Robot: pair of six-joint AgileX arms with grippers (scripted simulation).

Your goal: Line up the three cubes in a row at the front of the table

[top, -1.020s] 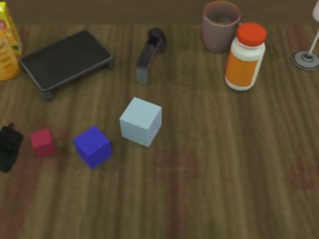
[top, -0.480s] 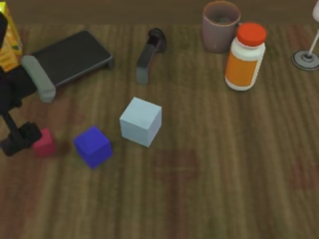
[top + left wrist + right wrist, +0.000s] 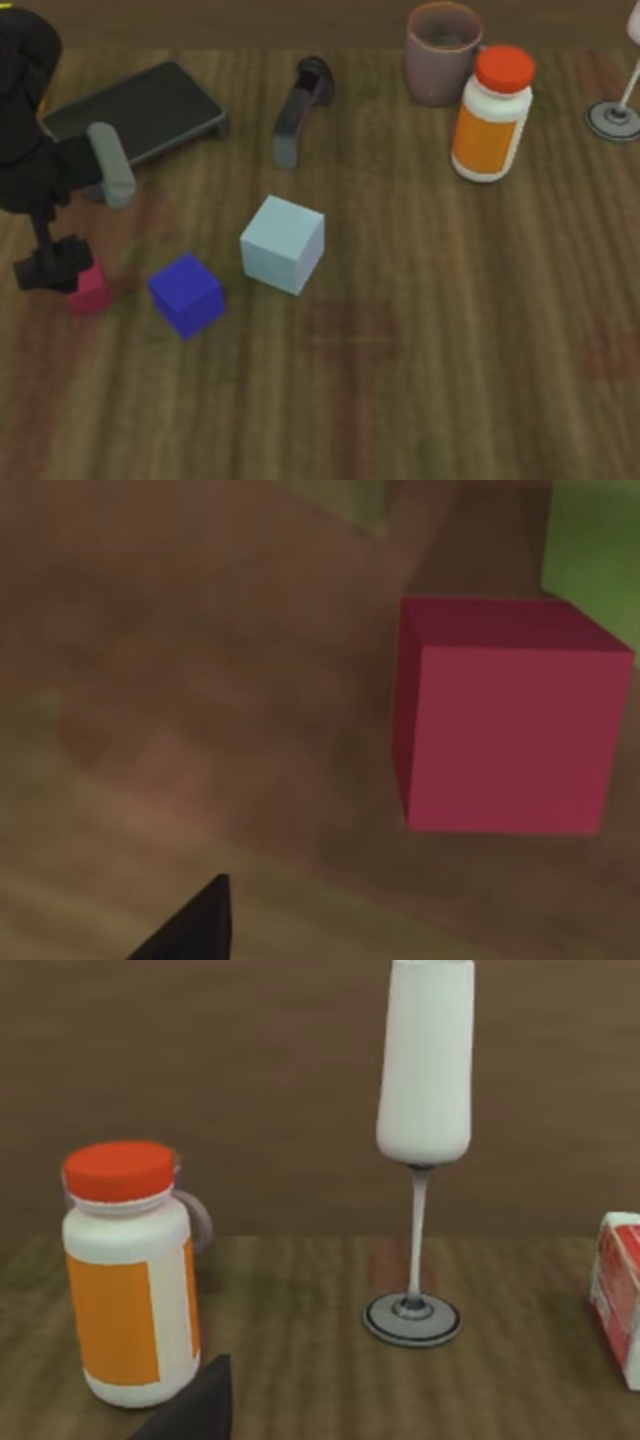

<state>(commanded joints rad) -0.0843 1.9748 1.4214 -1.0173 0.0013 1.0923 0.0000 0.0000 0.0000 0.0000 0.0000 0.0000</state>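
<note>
Three cubes sit left of the table's (image 3: 450,330) centre: the small dark red cube (image 3: 92,290) farthest left, the deep blue cube (image 3: 186,294) just right of it, and the pale blue-white cube (image 3: 283,243) farther right and slightly farther back. The left gripper (image 3: 50,268) hovers over the red cube's left edge; its opening cannot be told. The right arm is out of the top view.

1. Grey tray (image 3: 160,105) on short legs — back left.
2. Dark handle-shaped object (image 3: 298,108), beside the tray.
3. Mug (image 3: 442,52) behind an orange-capped bottle (image 3: 491,112).
4. Glass (image 3: 421,1140) — far right; red-white carton (image 3: 620,1295) nearby.
</note>
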